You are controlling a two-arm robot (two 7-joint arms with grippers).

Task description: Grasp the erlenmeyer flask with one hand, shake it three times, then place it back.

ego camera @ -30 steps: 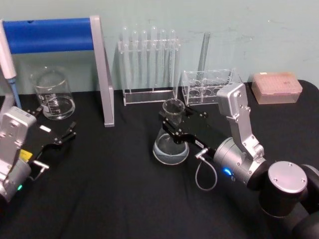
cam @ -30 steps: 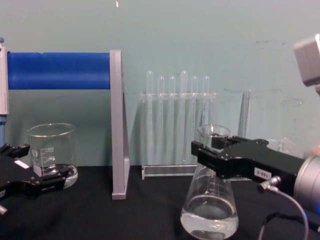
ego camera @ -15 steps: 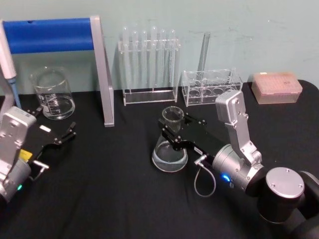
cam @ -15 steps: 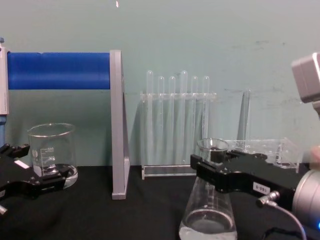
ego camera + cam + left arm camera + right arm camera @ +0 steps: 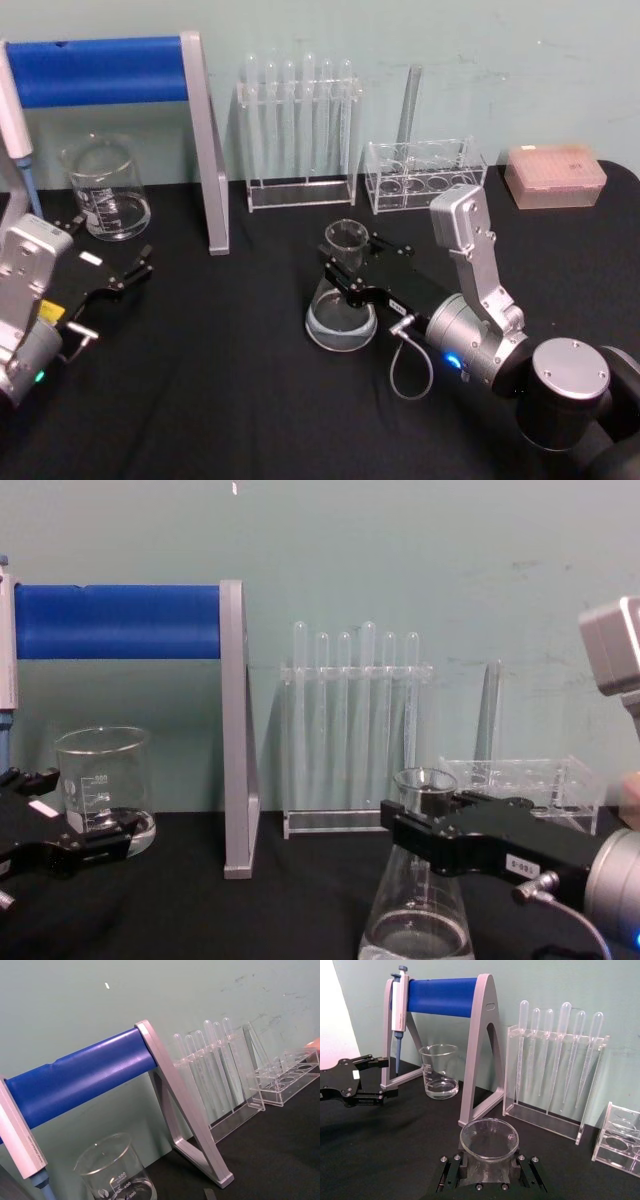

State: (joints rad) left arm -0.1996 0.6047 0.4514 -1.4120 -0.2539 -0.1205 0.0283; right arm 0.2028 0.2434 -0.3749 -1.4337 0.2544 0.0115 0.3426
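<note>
The erlenmeyer flask point(image 5: 341, 303) is upright at the middle of the black table, with a little clear liquid in its wide base point(image 5: 417, 928). My right gripper point(image 5: 347, 262) is shut on its neck just below the flared rim, one black jaw on each side. The right wrist view looks down onto the open rim point(image 5: 487, 1139) between the fingers point(image 5: 452, 1170). I cannot tell whether the base touches the table. My left gripper point(image 5: 113, 243) rests open at the table's left side, apart from the flask, and holds nothing.
A glass beaker point(image 5: 105, 190) and a blue pipette stand point(image 5: 100, 70) are at the back left. A rack of test tubes point(image 5: 298, 130), a low clear rack point(image 5: 420, 175) and a pink tip box point(image 5: 555, 175) line the back.
My right gripper has come down and slightly toward me with the flask in it, so the flask sits lower than before. The left arm has not moved.
</note>
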